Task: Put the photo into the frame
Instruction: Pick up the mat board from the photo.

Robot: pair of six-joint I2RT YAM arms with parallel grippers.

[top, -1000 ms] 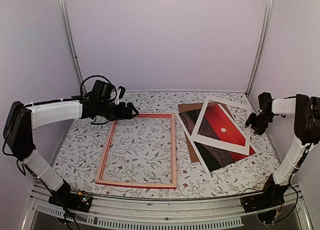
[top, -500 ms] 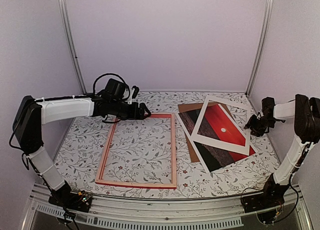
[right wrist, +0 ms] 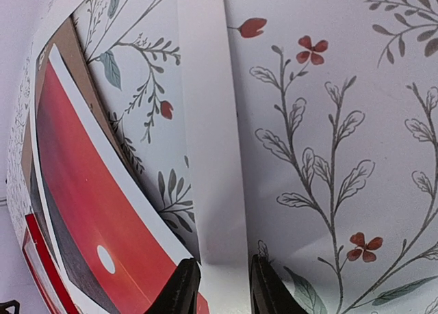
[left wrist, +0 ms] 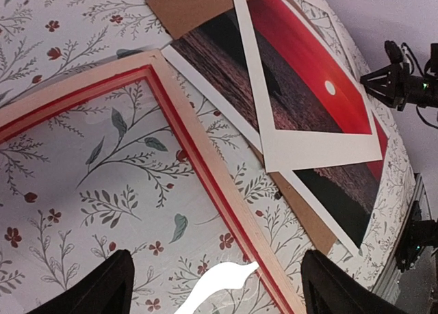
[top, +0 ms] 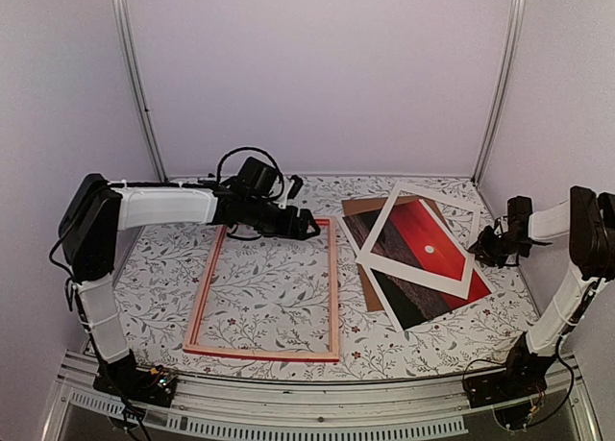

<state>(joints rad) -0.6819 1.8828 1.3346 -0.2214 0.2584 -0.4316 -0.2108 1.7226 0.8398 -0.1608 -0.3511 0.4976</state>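
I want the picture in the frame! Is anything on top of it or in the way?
Yes. The white mat lies across the photo, and the mat's edge sits between the fingers of the right gripper. Between the photo and the frame there is only flowered tablecloth.

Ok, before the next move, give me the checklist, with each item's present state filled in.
1. Check that the white mat is off the photo: not ok, it lies across the red half.
2. Check that the frame lies flat, pale side up: ok.
3. Check that the left pincer is open and holding nothing: ok. It is above the frame's far rail.
4. Check the right pincer for a grip on the mat: cannot tell. A mat rail shows between its fingers.
5. Check that the photo lies picture side up on the backing board: ok.
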